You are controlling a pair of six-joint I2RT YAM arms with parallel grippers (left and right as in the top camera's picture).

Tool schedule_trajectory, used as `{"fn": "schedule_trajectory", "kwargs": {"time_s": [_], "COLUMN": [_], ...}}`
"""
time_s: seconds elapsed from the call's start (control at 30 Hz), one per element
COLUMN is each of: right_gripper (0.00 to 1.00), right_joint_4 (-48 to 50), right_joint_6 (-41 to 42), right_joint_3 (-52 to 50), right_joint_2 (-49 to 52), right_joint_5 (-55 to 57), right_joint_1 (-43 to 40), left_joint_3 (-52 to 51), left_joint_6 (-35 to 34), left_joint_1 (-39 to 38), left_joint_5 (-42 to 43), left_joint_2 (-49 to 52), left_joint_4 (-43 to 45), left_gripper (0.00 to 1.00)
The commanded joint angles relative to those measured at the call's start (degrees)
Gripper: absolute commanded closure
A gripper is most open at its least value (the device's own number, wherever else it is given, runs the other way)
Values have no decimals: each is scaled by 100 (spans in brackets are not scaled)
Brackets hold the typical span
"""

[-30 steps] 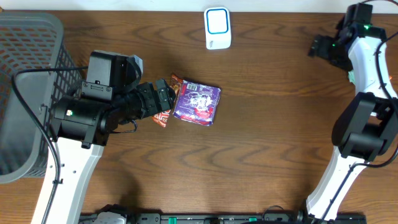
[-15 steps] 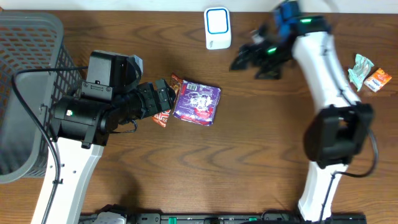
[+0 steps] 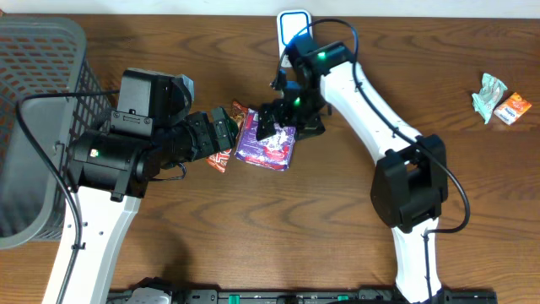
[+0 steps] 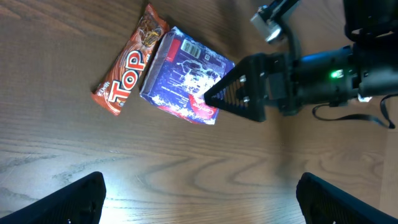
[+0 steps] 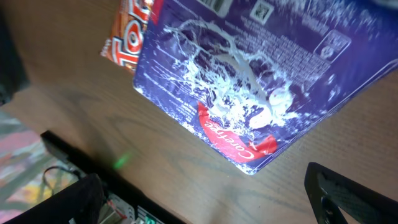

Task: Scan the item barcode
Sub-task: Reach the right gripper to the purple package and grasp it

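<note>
Right claw [image 3: 287, 124], jaws spread, over the purple packet [image 3: 265, 151]

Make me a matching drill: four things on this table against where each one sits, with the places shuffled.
Things:
1. purple packet
2. Top bar
3. white scanner
4. mesh basket

Places:
A. far edge of the table
B. table's left end
C. beneath the right gripper
D. alongside the packet, on its basket side

Pairs: 1-C, 2-D, 3-A, 4-B
</note>
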Motion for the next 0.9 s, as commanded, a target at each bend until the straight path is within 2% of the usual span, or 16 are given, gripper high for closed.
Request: {"fn": "schedule_trajectory", "kwargs": {"time_s": [0.0,0.17,0.43,0.87], "right_gripper": [1,1,1,1], "right_joint_4": [-83,-127,-61,223], "right_joint_6": [649,1329,1325,1327], "right_joint_3": [-15,-15,-17,-455], "right_joint_2": [22,22,22,28], "right_joint_5": [774,1738,2743,2758], "right_joint_1": [160,319,317,197], "left_joint_3": [66,66,66,66], "left_joint_6": [33,35,33,35], "left_joint_1": [24,24,24,24], "left_joint_5": [28,31,31,28], "left_joint_2": [17,17,17,17], "left_joint_4": [2,2,2,2], "left_gripper": [3,2,2,2]}}
